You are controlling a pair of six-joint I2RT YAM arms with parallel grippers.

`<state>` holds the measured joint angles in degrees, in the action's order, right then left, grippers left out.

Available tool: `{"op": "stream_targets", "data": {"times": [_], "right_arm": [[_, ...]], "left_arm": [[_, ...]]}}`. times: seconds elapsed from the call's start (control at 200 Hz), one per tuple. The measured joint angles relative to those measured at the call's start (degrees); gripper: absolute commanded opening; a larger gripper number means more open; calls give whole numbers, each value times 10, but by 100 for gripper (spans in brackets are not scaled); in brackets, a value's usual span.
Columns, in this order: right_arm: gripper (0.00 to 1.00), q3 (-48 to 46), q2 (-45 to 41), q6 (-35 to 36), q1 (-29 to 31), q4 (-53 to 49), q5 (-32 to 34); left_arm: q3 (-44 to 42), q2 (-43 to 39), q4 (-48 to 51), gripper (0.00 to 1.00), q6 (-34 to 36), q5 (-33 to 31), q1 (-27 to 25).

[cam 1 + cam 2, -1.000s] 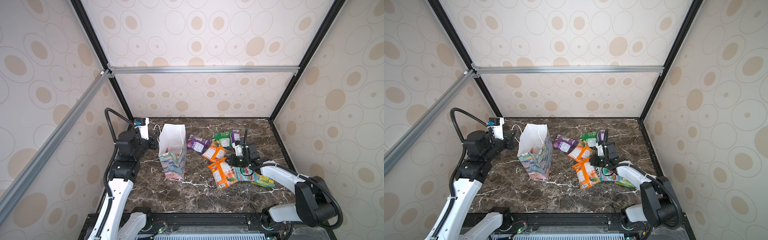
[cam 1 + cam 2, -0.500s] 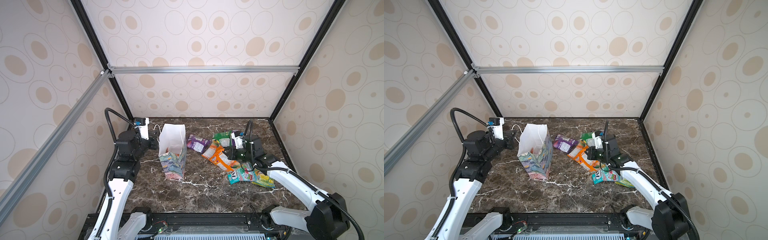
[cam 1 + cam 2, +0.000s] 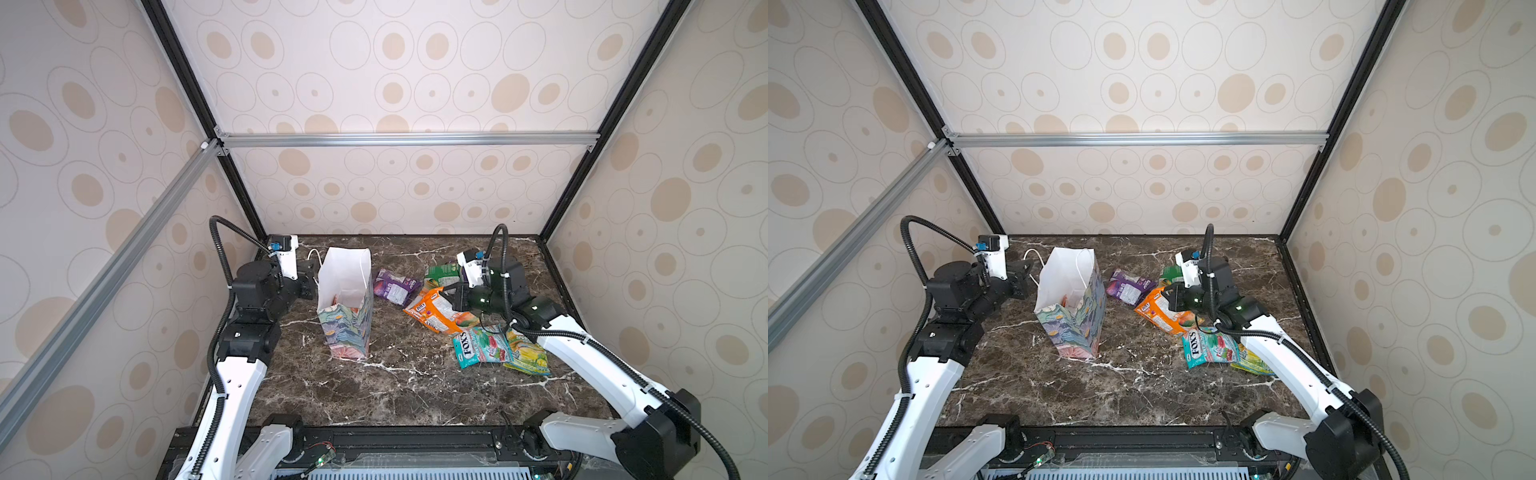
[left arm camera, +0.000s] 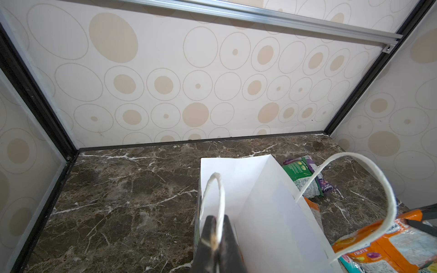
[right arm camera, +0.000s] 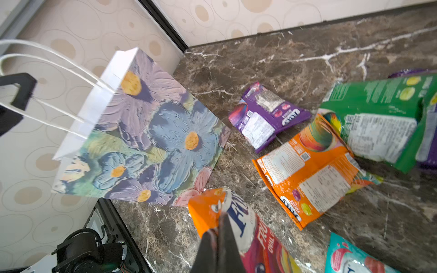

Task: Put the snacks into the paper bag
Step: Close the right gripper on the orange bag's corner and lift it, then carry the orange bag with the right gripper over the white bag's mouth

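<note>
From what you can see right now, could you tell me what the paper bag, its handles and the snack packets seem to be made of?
The paper bag: matte paper, judging by crisp folds and a plain white inside. The handles: white fibrous cord, possibly paper or cotton. The snack packets, like the orange packet: glossy plastic film, going by crinkles and highlights.

place: robot test cell, lab-type | enclosure: beige circle-patterned panels (image 3: 415, 62) on three sides, black frame posts (image 3: 570, 187), aluminium rail (image 3: 407, 139) | floor: dark marble-look counter (image 3: 395, 386) | equipment: white left arm (image 3: 237, 374) and right arm (image 3: 590, 361) mounted along the front edge
</note>
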<state>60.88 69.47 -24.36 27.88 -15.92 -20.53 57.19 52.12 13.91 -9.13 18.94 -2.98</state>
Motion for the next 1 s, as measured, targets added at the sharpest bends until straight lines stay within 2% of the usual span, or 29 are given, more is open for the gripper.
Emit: {"op": "stream_targets", "data": {"times": [0.35, 1.0], "right_arm": [[0, 140, 35, 31, 57, -14, 15], [0, 291, 90, 82, 143, -68, 46]], "left_arm": [[0, 0, 0, 3, 0, 0, 0], [0, 0, 0, 3, 0, 0, 0]]}}
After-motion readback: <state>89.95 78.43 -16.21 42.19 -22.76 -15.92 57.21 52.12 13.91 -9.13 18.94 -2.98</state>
